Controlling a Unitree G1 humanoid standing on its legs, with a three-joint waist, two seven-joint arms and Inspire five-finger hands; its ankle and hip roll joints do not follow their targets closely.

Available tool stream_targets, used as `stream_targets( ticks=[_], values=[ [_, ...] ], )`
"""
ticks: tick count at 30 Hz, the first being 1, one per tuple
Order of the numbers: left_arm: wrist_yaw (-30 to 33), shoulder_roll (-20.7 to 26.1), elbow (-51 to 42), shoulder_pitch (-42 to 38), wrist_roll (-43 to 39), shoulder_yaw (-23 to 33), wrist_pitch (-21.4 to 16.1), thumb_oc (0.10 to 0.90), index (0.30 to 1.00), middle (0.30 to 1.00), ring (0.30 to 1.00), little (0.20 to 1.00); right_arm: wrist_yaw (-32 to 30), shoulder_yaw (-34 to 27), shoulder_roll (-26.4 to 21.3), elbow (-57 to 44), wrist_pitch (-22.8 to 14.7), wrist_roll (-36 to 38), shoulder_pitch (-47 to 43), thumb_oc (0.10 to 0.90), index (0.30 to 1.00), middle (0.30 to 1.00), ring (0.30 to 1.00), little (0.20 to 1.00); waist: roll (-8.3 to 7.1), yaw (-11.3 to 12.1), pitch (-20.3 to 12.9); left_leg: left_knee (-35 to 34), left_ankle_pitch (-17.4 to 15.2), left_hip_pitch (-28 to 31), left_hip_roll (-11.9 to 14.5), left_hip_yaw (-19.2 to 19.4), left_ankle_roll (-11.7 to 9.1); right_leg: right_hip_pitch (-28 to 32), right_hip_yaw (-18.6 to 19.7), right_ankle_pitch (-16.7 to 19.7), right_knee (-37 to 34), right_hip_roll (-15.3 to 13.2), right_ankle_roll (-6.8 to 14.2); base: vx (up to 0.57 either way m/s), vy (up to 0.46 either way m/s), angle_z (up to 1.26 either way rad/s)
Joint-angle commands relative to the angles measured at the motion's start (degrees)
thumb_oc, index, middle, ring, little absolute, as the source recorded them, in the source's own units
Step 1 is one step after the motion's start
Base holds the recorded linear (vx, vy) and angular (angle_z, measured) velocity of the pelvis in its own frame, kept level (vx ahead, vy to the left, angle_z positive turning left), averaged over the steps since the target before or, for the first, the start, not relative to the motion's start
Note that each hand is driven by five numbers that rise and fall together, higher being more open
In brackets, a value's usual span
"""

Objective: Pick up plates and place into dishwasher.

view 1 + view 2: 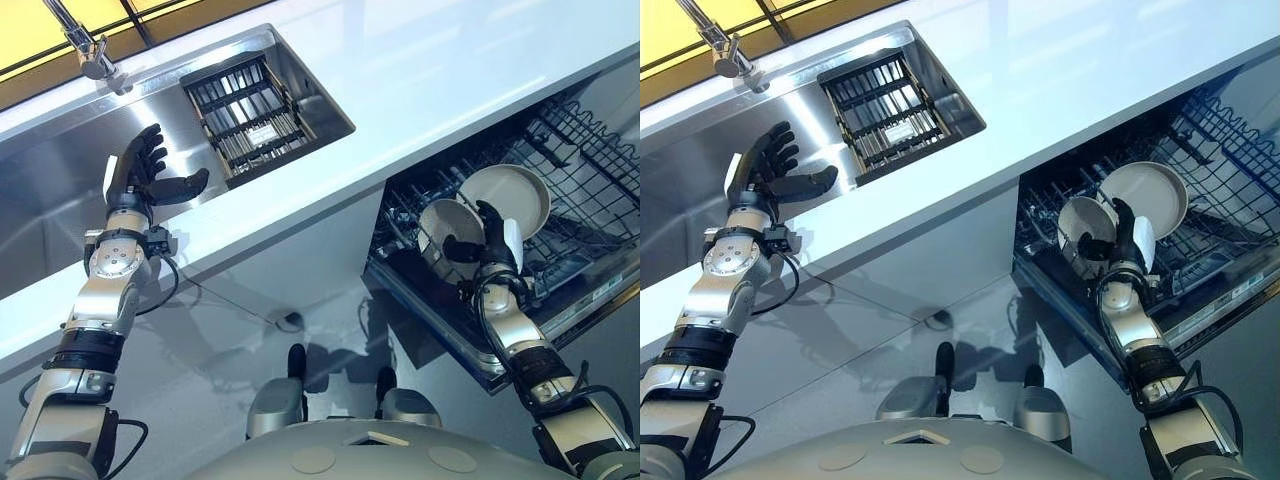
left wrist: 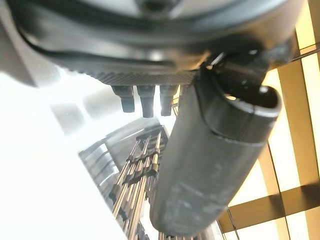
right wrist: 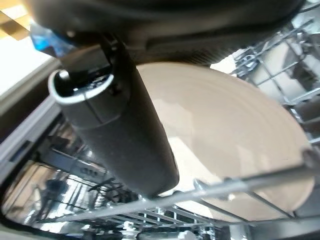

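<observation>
Right hand (image 1: 488,245), near right, fingers letting go of the rim of a round cream ceramic plate (image 1: 445,228). Beyond: long white surface (image 1: 430,80); stainless steel sink (image 1: 60,170) at far left; dark wire dishwasher rack (image 1: 590,170) at right, that plate on edge among its wires; black slatted drainer (image 1: 245,115) in the sink; second, larger cream plate (image 1: 515,190) just behind the first one; left hand (image 1: 140,170) above the sink, fingers spread, empty. Likely stiff, glazed, slippery, chip-prone, moderately heavy: best pinched at the rim, thumb across the face.

The right hand (image 1: 490,238) covers part of the plate (image 1: 441,224).
</observation>
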Motion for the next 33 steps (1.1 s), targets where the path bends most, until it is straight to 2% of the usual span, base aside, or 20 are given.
stream_targets(
  ticks=[1, 5, 9, 11, 14, 18, 22, 27, 33],
  values=[
    [1.55, 1.94, -2.12, -6.21, 1.10, 2.06, -5.21, 0.800, 0.900, 0.900, 0.900, 0.900, -2.03, -1.52, -0.71, -9.13, -7.64, -2.86, -3.63, 0.800, 0.900, 0.900, 0.900, 0.900, -1.73, -0.56, -3.69, 5.58, -8.90, 0.30, -5.10, 3.33, 3.04, -6.06, 1.81, -5.93, 9.89, 2.45, -1.83, 0.00, 0.000, 0.00],
    [1.79, 1.75, -2.22, -6.06, 1.24, 2.23, -4.83, 0.800, 0.900, 0.900, 0.900, 0.900, -2.30, -2.40, -0.82, -9.87, -9.02, -2.41, -2.95, 0.800, 0.900, 0.900, 0.900, 0.900, -1.70, -0.96, -3.84, 5.51, -9.00, 0.61, -5.06, 3.81, 3.11, -5.96, 2.06, -5.96, 9.87, 2.58, -1.87, 0.00, 0.000, -0.01],
    [2.31, 1.36, -3.29, -4.48, 1.70, 2.95, -5.02, 0.800, 0.900, 0.900, 0.900, 0.900, -4.17, -4.72, -0.19, -14.81, -12.84, 0.57, -1.41, 0.800, 0.900, 0.900, 0.900, 0.900, -1.60, -1.59, -3.72, 5.47, -9.09, 0.78, -4.95, 4.24, 3.22, -6.07, 2.73, -6.04, 10.01, 2.78, -1.94, 0.00, 0.003, -0.05],
    [2.15, 0.75, -2.90, -2.90, 2.25, 4.04, -6.41, 0.800, 0.900, 0.900, 0.900, 0.900, -4.35, -7.52, 1.06, -16.94, -15.57, 2.63, 1.27, 0.800, 0.900, 0.900, 0.900, 0.900, -1.52, -2.31, -3.60, 5.48, -9.29, 0.83, -4.84, 4.73, 3.32, -6.45, 3.19, -6.32, 10.53, 2.84, -1.85, -0.01, 0.020, -0.11],
    [2.26, 0.44, -3.46, -1.51, 2.39, 5.41, -6.39, 0.800, 0.900, 0.900, 0.900, 0.900, -6.34, -10.69, 2.30, -17.97, -19.21, 4.70, 5.11, 0.800, 0.900, 0.900, 0.900, 0.900, -1.27, -3.18, -3.73, 5.12, -9.40, 1.09, -4.77, 5.39, 3.50, -6.75, 3.71, -6.57, 10.78, 2.94, -1.76, -0.02, 0.022, -0.09],
    [2.37, 0.27, -3.54, -0.48, 2.27, 6.51, -5.82, 0.800, 0.900, 0.900, 0.900, 0.900, -6.03, -15.48, 2.86, -14.61, -22.78, 8.19, 8.12, 0.800, 0.900, 0.900, 0.900, 0.900, -1.04, -4.26, -4.16, 5.01, -9.69, 1.52, -4.62, 6.47, 3.55, -6.84, 4.05, -6.76, 10.88, 3.01, -1.67, -0.01, 0.004, -0.07],
    [1.86, 0.39, -3.49, -0.52, 2.27, 6.87, -4.82, 0.800, 0.900, 0.900, 0.900, 0.900, -4.24, -19.08, 2.62, -9.41, -26.08, 14.73, 8.42, 0.800, 0.900, 0.900, 0.900, 0.900, -0.87, -4.56, -4.36, 5.13, -9.78, 1.66, -4.47, 6.85, 3.36, -6.60, 4.10, -6.85, 10.85, 3.04, -1.73, 0.00, -0.019, -0.14],
    [1.00, 1.26, -2.55, -1.82, 1.72, 5.94, -4.10, 0.800, 0.900, 0.900, 0.900, 0.900, -1.92, -20.15, 2.51, -4.12, -24.76, 20.34, 7.58, 0.800, 0.900, 0.900, 0.900, 0.900, -0.61, -4.36, -4.48, 5.14, -9.69, 1.79, -4.48, 6.74, 3.09, -6.17, 3.76, -6.68, 10.60, 2.98, -1.77, 0.00, -0.036, -0.07],
    [0.64, 1.92, -2.13, -3.10, 1.49, 4.55, -3.38, 0.800, 0.900, 0.900, 0.900, 0.900, -0.64, -19.58, 1.71, 1.35, -22.79, 23.61, 6.32, 0.800, 0.900, 0.900, 0.900, 0.900, -0.52, -3.72, -4.33, 5.42, -9.39, 1.39, -4.30, 6.20, 2.77, -5.95, 3.08, -6.55, 10.44, 3.00, -1.94, -0.01, -0.049, 0.01]
  ],
)
